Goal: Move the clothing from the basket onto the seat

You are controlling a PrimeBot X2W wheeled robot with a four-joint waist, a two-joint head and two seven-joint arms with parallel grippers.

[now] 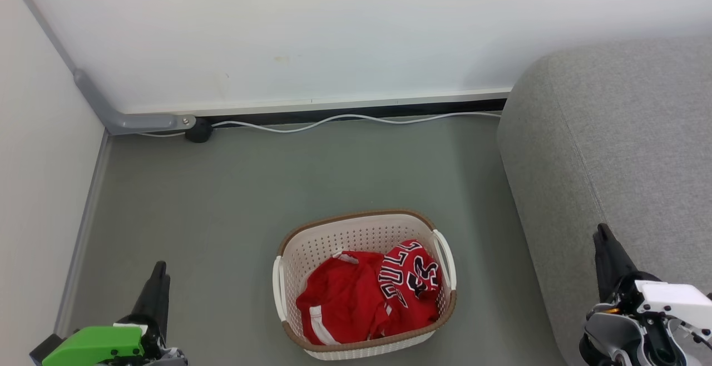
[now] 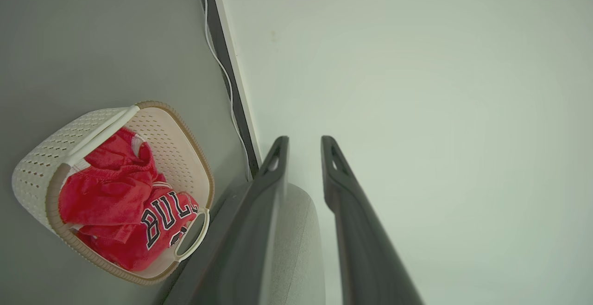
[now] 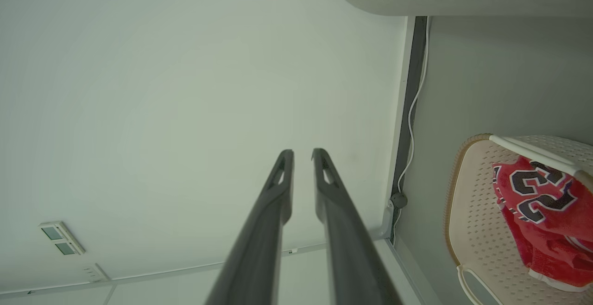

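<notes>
We see the clothing (image 1: 367,296) bundled inside the basket (image 1: 356,217), which stands on the grey floor (image 1: 222,199) just beside the seat (image 1: 623,149). None of the red fabric lies on the grey upholstery.

The jersey (image 1: 409,274) sits toward the side of the basket nearest the seat. Its block lettering is black edged in white. In the left wrist view we read "BUL", and the rest of the word turns under a fold. In the right wrist view we read a large numeral 2, followed by a second digit that is too crumpled for us to make out. The other red piece (image 1: 334,305) fills the remaining side and shows a white stripe near the rim. We find no readable brand mark on the basket itself.

The left gripper (image 2: 303,140) hangs above the floor, well apart from the basket, its two dark fingers parted with a clear gap and nothing between them. The right gripper (image 3: 302,152) hangs in front of the seat, its fingers separated by a narrower gap, also empty.

A white cable (image 1: 334,121) runs along the foot of the wall (image 1: 334,32). A small switch plate (image 3: 60,238) shows on the wall in the right wrist view, and we cannot read any marking on it.
</notes>
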